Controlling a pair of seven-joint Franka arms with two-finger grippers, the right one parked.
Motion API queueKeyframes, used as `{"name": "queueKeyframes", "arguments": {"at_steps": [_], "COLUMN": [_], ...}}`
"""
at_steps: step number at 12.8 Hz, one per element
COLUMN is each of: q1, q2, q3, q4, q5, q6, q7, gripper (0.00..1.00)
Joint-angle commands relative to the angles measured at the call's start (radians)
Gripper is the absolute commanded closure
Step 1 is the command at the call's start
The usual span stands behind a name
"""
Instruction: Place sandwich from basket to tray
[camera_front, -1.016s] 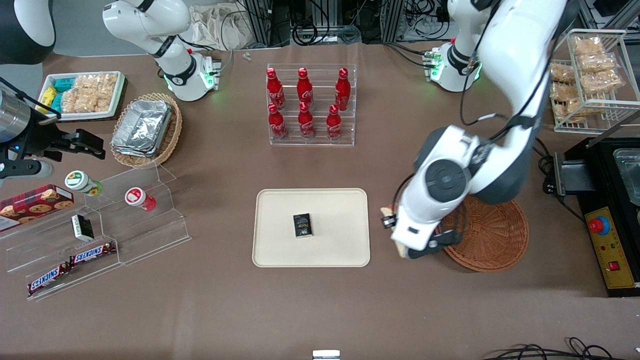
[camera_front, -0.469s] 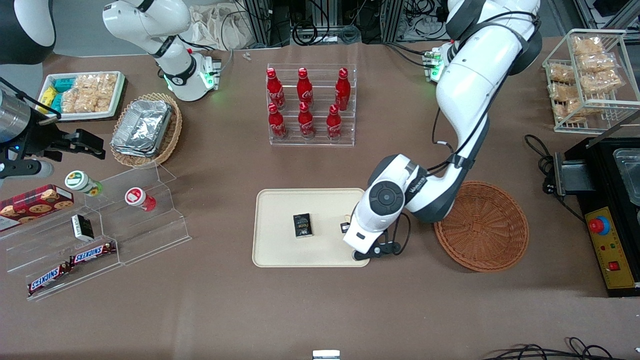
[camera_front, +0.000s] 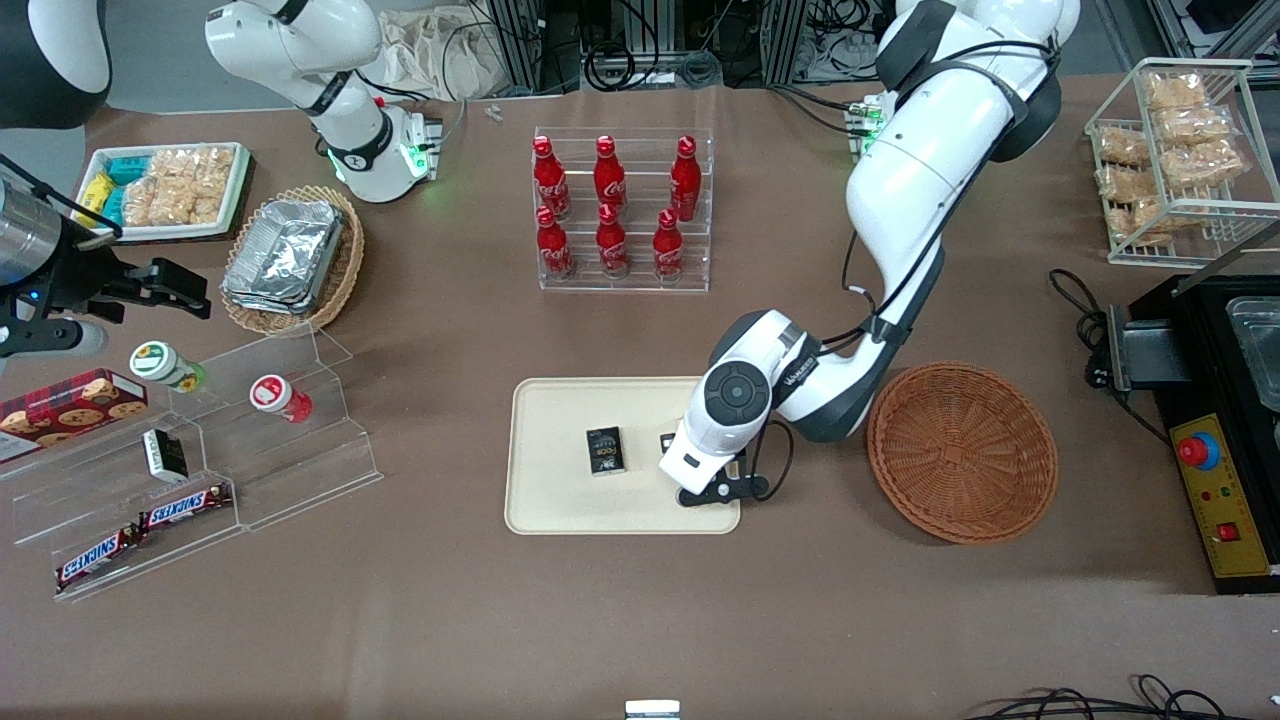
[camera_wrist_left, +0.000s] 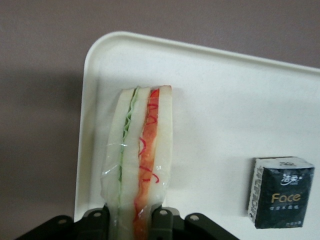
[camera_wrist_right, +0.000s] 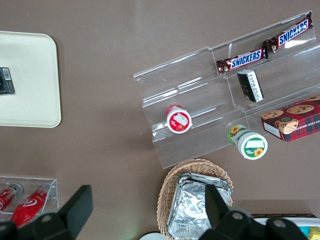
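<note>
The tool (camera_wrist_left: 135, 220) was clamped on the sandwich (camera_wrist_left: 140, 165), whose long axis ran straight out from it above the tray (camera_wrist_left: 220, 100), near 1 corner.

My front cam looks down over the whole table. Left wrist cam sits close, facing the tray (camera_wrist_left: 210, 70); right wrist cam, probably higher, shows the tray's other end.

Sandwich (camera_wrist_left: 141, 155) is in shiny, crinkly clear plastic wrap, soft pale bread showing through. Tray (camera_front: 560, 500) looks like smooth matt cream plastic. Basket (camera_front: 962, 452) is rough reddish-brown woven wicker. The black tool (camera_wrist_left: 135, 220) clamped on the sandwich looks like matt hard plastic. Surface (camera_front: 640, 620) is dull brown, cloth-like.
</note>
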Motion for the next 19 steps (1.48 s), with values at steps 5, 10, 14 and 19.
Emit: {"name": "queueKeyframes", "arguments": {"at_steps": [5, 10, 14, 19], "q1": [0.007, 0.009, 0.009, 0.007], "q2": [-0.319, -0.653, -0.928, -1.036], "q3": [0.083, 0.241, 0.470, 0.682], "q4": [-0.040, -0.317, -0.606, -0.657], "q5": [0.013, 0.004, -0.099, -0.105], "q6": [-0.307, -0.425, -0.301, -0.293], "q7": [-0.039, 0.114, 0.378, 0.801], "gripper": [0.00, 0.00, 0.00, 0.00]}}
